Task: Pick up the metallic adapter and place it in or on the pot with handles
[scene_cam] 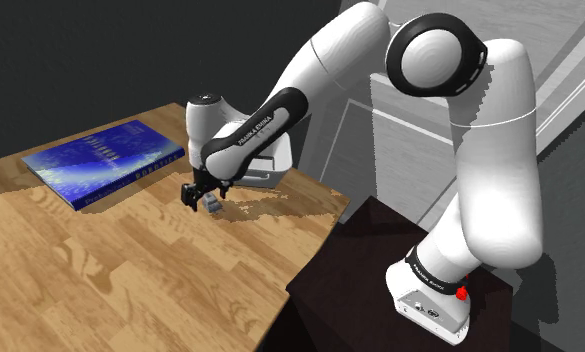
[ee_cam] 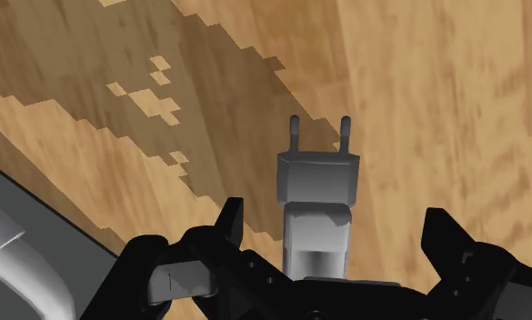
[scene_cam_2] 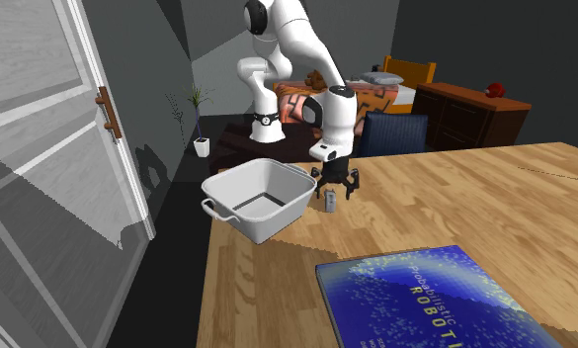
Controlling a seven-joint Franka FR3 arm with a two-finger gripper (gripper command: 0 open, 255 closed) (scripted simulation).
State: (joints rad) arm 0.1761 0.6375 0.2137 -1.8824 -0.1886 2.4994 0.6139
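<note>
The pincer [scene_cam_2: 337, 190] hangs low over the wooden surface [scene_cam_2: 454, 208] just beside the pot [scene_cam_2: 272, 225], a pale grey, squarish basin with a handle on its near wall. Its two black fingers [ee_cam: 229, 223] stand wide apart. Between them, touched by neither, is the adapter [ee_cam: 318, 182], a small grey block with two prongs pointing away from the hand. It rests on the surface close to the pot's side, outside the pot. In the shoulder view the pincer [scene_cam: 202, 198] sits right over the adapter [scene_cam: 212, 204], with the pot [scene_cam: 272, 168] partly hidden behind the forearm. A blue book [scene_cam_2: 425, 302] lies flat on the surface, well apart from the pot and farther from it than the adapter.
</note>
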